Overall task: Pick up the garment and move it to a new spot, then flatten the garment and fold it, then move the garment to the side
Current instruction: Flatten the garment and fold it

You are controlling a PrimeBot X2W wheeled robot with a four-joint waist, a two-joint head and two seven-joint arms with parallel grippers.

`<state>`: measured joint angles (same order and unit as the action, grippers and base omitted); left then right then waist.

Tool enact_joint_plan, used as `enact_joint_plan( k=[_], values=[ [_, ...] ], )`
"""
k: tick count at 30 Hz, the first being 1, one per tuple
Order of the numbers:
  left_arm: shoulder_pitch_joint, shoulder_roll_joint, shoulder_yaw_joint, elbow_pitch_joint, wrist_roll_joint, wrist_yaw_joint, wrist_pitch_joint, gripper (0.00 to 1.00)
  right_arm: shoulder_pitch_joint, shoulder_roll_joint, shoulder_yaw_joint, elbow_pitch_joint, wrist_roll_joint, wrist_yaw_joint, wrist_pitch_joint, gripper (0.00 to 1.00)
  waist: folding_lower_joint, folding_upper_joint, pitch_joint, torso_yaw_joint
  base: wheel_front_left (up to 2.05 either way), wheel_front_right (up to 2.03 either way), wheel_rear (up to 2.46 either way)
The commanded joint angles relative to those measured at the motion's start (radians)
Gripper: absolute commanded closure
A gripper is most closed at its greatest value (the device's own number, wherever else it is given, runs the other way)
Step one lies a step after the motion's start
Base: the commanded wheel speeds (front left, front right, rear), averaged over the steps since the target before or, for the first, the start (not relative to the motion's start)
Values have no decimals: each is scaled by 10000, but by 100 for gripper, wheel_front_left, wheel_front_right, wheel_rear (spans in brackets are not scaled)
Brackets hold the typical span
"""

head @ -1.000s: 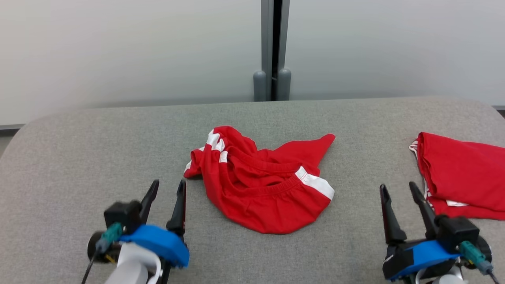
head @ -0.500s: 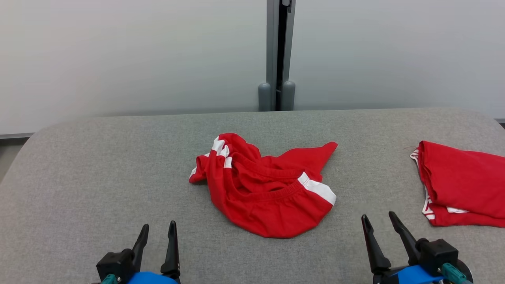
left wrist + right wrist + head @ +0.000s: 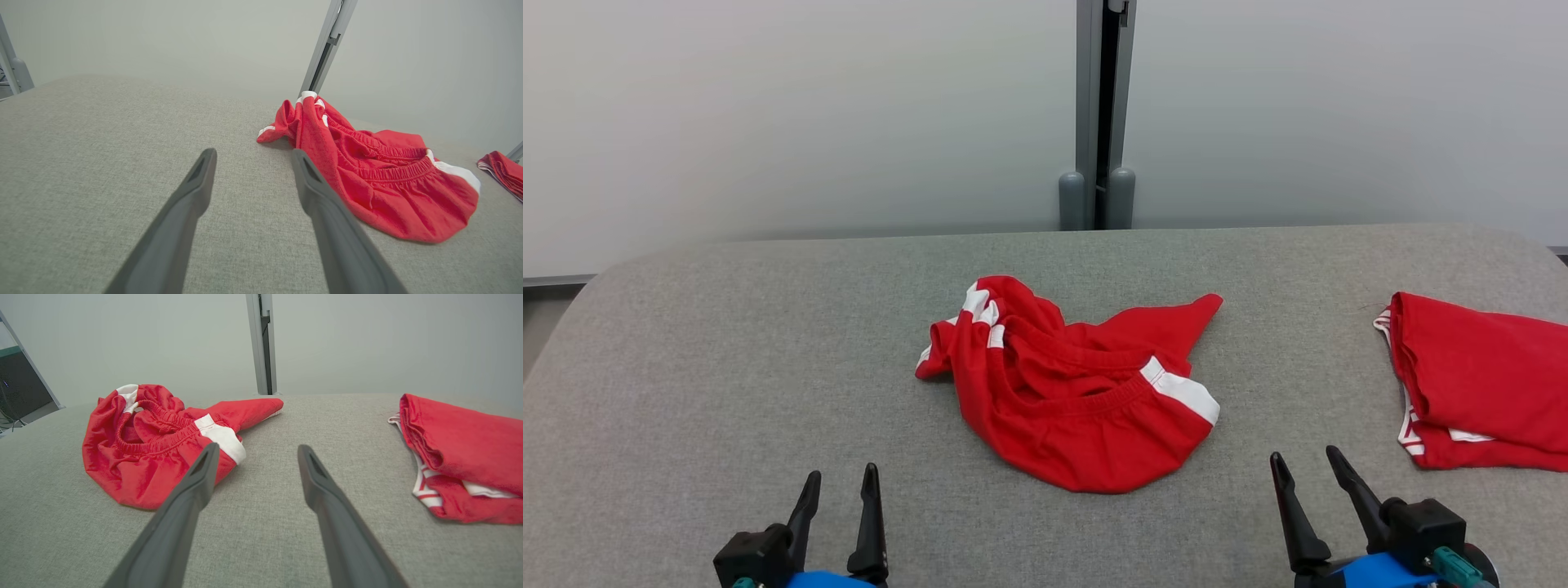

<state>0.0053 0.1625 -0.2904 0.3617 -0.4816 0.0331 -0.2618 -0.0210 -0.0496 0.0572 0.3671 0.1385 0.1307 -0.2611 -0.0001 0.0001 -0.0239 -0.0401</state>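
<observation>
The red shorts (image 3: 1078, 441) lay crumpled in a loose heap near the middle of the grey fabric-covered table (image 3: 727, 367). Their elastic waistband (image 3: 1086, 403) gaped open and faced upward, the gathered fabric below it bulging in a rounded curve toward the near edge, while one leg (image 3: 1168, 322) lay flat and tapered to a point toward the far right. White side stripes showed in two places: a broad band (image 3: 1183, 390) at the right end of the waistband and smaller patches (image 3: 978, 304) on the bunched folds at the far left.
</observation>
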Motion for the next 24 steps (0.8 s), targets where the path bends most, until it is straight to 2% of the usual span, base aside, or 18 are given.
enact_joint_plan(
  k=[1,24],
  values=[
    [102,21,66,-13,64,-46,-44,0,-102,-19,-25,23,-62,1,-52,0,1,-1,5,-5,0,0,0],
    [-132,34,89,52,202,-50,-44,0,-272,-19,25,-14,-36,1,-57,0,1,-1,131,143,0,0,0]
  ],
)
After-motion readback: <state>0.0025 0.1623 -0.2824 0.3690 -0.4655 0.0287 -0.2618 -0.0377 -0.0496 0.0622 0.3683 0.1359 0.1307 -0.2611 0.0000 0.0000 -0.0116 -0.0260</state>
